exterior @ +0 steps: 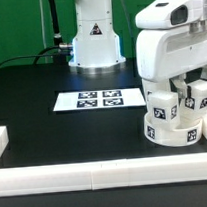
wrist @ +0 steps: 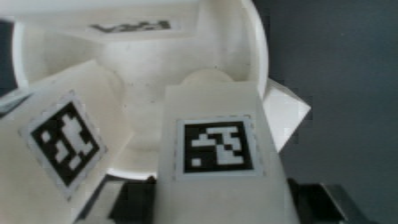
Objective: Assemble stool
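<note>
The big white arm hangs low over the round seat (exterior: 176, 132), which sits on the black table (exterior: 40, 81) just beside the marker board (exterior: 99, 98). Legs (exterior: 160, 110) with tags already stand up from the seat. The gripper (exterior: 183, 94) is down among them. It grips a leg (wrist: 217, 140). The stool looks nearly built.

The white round seat (exterior: 174, 131) is seen lying flat on the black table near the exterior view's right, a black-and-white tag shown on its rim. Tagged white block legs (exterior: 160, 109) are seen standing upright on it. In the wrist view, two legs (wrist: 221, 135) are shown close up, tags facing the camera.
</note>
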You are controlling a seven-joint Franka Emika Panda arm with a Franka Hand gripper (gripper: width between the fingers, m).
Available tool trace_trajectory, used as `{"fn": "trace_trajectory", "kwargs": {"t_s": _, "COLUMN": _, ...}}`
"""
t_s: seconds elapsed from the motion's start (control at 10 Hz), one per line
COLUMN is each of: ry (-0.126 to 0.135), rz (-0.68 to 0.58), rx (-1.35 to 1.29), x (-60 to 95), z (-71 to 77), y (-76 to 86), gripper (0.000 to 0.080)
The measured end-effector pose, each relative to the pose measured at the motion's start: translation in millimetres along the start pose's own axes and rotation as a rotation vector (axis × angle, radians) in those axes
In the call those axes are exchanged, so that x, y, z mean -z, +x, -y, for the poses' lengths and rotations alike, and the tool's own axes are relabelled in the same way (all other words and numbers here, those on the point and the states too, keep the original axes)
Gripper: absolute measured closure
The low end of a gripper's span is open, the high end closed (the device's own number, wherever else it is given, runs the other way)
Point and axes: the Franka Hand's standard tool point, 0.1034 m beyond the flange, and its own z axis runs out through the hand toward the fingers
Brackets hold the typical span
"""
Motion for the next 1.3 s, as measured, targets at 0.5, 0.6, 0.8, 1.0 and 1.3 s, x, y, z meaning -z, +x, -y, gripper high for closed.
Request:
{"fn": "trace_trajectory", "kwargs": {"t_s": 0.5, "ry": -0.002, "rz": -0.001, "rx": 0.003, "x": 9.3, "z": -0.3, "y": 1.8, "gripper": 0.0214}}
{"fn": "trace_trajectory", "kwargs": {"t_s": 0.6, "ry": -0.003, "rz": 0.012, "rx": 0.010, "x": 19.7, "z": 0.0, "y": 1.6, "gripper": 0.0161}}
{"fn": "trace_trajectory", "kwargs": {"t_s": 0.8, "ry": -0.002, "rz": 0.017, "rx": 0.037, "x": 31.8, "z": -0.1, "y": 5.2, "gripper": 0.0153}}
{"fn": "trace_trajectory", "kwargs": {"t_s": 1.0, "ry": -0.001, "rz": 0.018, "rx": 0.040, "x": 30.9, "z": 0.1, "y": 4.9, "gripper": 0.0150}}
{"fn": "trace_trajectory", "kwargs": {"t_s": 1.3, "ry": -0.036, "rz": 0.035, "rx": 0.487, "x": 31.4, "z": 4.2, "y": 11.8, "gripper": 0.0150}}
